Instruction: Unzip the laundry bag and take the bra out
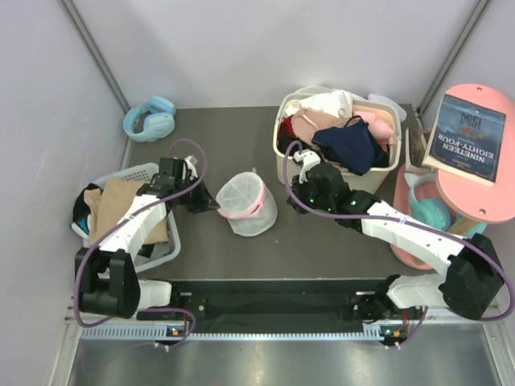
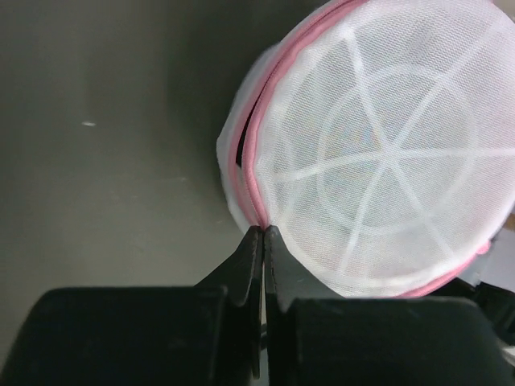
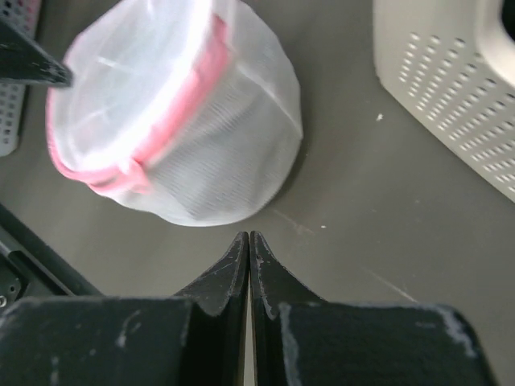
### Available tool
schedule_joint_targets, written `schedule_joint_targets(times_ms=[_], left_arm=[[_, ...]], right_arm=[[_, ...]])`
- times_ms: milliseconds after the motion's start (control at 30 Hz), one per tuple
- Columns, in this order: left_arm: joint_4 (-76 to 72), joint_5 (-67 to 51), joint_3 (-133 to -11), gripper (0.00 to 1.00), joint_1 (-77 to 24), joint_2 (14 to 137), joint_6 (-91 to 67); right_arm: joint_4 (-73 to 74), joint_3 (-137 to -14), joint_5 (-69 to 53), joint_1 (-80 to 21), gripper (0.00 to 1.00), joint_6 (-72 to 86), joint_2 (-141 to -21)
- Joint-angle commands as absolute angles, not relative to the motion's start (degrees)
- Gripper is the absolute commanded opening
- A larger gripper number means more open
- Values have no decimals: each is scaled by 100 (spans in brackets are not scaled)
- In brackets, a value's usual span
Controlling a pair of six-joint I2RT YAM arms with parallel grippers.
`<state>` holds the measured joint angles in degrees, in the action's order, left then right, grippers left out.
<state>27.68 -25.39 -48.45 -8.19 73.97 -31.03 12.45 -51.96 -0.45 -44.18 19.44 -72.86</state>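
The top camera looks steeply down from above and behind the arm bases, taking in the whole counter [image 1: 225, 137]. The wrist cameras look low along the left tool [image 2: 263, 233] and right tool [image 3: 249, 237], close on the laundry bag [image 1: 247, 203], which all three views share.

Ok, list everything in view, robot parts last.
laundry bag: one, white mesh with pink trim, table centre
headphones: one pair, light blue, far left
cream basket: one, far right, heaped with clothes
navy garment: one, atop that heap
pink clothes: several, same heap
grey basket: one, left edge, holding tan cloth
book: one, dark blue, on pink stand at right
teal object: one, on the stand's lower tier
left gripper: shut, tips at bag's pink trim
right gripper: shut, clear of the bag
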Motion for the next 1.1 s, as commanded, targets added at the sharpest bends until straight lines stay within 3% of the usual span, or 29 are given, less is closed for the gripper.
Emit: schedule_joint_targets(times_ms=[0,133,333,400,433,533,633,833,1067], left_arm=[[3392,-1916,-5351,0,-598,7357,-2470],[3603,-1994,-5616,0,-396,7234,-2233],[3752,-2637,-5660,0,-396,7233,-1890],[3823,-2698,-5643,0,-396,7242,-1706],[3875,-2716,-5643,0,-396,7233,-1662],[3893,-2847,-5643,0,-387,7207,-1529],[3902,-2909,-5669,0,-396,7207,-1468],[3964,-2866,-5721,0,-395,7242,-1406],[3754,-3145,-6380,0,-404,7137,-1879]], right_arm=[[1248,-5273,62,-4271,0,1679,-7093],[1231,-5317,26,-4271,0,1740,-7093],[792,-5379,-1027,-4534,1,1705,-7128],[712,-5423,-1273,-4666,8,1661,-7294],[642,-5475,-1327,-4710,18,1618,-7365],[484,-5528,-1476,-4746,38,1565,-7637],[264,-5650,-1661,-4729,50,1495,-7901],[88,-5888,-1732,-4729,62,1161,-8507],[667,-6486,-1433,-4772,64,897,-8306]])
